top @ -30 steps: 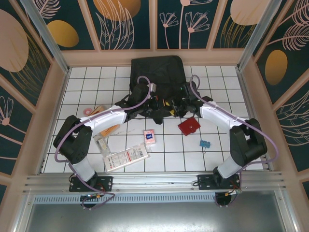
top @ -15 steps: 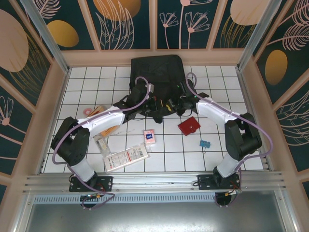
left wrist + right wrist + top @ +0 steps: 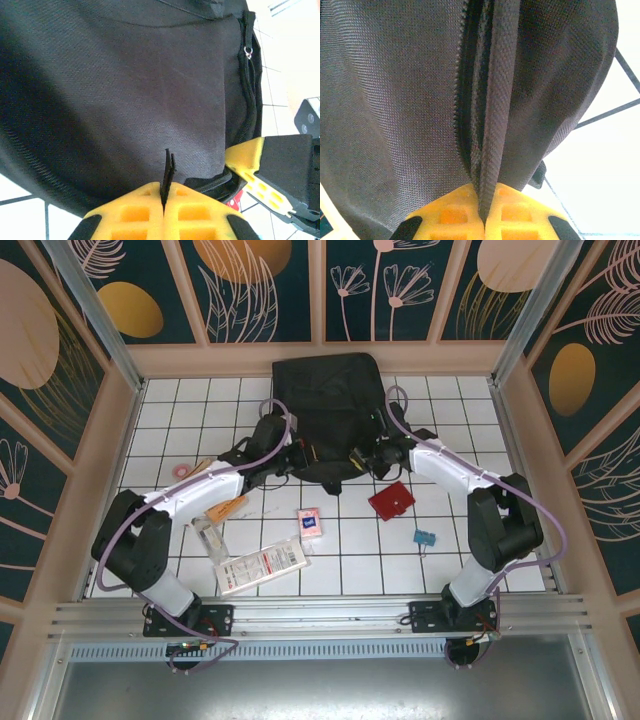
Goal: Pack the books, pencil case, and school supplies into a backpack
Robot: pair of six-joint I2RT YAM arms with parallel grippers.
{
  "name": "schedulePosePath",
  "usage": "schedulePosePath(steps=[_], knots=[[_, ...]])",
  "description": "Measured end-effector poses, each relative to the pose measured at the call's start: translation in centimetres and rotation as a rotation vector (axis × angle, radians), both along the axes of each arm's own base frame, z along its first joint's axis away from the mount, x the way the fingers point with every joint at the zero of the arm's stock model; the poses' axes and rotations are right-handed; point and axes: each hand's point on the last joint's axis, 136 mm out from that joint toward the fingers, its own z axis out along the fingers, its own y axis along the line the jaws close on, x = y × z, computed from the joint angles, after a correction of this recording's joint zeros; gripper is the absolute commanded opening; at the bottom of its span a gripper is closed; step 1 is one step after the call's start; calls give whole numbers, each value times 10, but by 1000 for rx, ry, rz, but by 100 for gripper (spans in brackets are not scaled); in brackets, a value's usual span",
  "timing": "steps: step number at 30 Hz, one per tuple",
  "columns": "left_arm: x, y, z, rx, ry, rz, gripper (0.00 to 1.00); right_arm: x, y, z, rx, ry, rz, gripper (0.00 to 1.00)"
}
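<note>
Backpack (image 3: 328, 405) is the big black soft one, woven fabric with a zipper along its edge. It's lying flat at the far middle of the white tiled table (image 3: 180, 405), and both arms reach in to its near edge.

On the right wrist cam, the right gripper (image 3: 483, 192) has its yellow fingers pinched tight on a fold of fabric (image 3: 495, 100) right beside the zipper teeth (image 3: 460, 95).

On the left wrist cam, the left gripper (image 3: 164, 189) has its fingers pressed together on a thin black tab (image 3: 168, 167) sticking up from the bag. That cam also catches one of the right gripper's fingers (image 3: 245, 159) just off to the side, plus a small metal zipper pull (image 3: 247, 52) further up.

Overhead gives me what the wrist cams don't. The pink box (image 3: 311, 523), red square item (image 3: 391, 501), teal binder clip (image 3: 424, 537) and pink tape roll (image 3: 181, 471) sit loose on the tiles, nearer the arm bases and apart from the bag.
</note>
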Motion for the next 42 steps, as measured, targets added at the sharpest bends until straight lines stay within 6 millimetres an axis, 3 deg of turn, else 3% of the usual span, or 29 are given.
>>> schedulePosePath(steps=[6,11,16,20,21,26,28,31,35,40,42], knots=[[3,12,8,-5,-15,4,0,4,-3,6,-10,-44,63,0],[2,15,3,-19,-8,-10,0,13,-19,9,1,-60,83,0],[4,22,-2,-52,1,-6,0,15,-31,12,-27,-59,105,28],[5,39,-9,-65,26,46,0,24,-30,30,-89,-107,118,62],[5,42,-10,-71,32,58,0,26,-26,37,-96,-121,121,64],[4,39,-2,-123,28,73,0,13,-6,59,-80,-158,116,61],[3,36,0,-138,29,70,0,-4,-3,63,-49,-149,75,63],[0,29,2,-156,31,60,0,-35,3,69,38,-135,-3,77],[-8,11,8,-184,25,25,0,-61,21,67,177,-103,-74,78],[-23,-12,13,-211,26,-27,0,-62,39,57,224,-58,-112,73],[-28,-20,16,-225,25,-42,0,-58,44,54,236,-54,-119,66]])
